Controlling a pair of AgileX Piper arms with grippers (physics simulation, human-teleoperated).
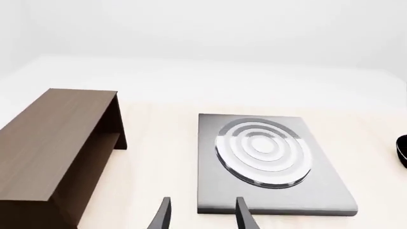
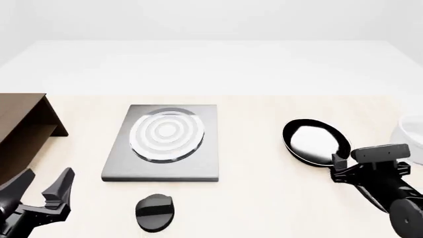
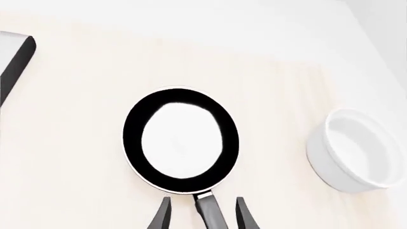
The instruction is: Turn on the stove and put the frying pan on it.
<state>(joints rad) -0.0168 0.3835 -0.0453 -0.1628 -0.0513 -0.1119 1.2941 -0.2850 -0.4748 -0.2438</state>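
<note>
The stove is a flat grey slab with a ringed silvery burner, and it also shows in the left wrist view. Its black oval knob lies on the table just in front of it. The frying pan sits to the right of the stove, and the right wrist view shows its glossy inside. My right gripper is open, one finger on each side of the pan's handle, clear of it. My left gripper is open and empty, left of the knob.
A brown wooden shelf stands at the left, near my left arm. A white bowl sits at the right edge, just beyond the pan, and it also shows in the right wrist view.
</note>
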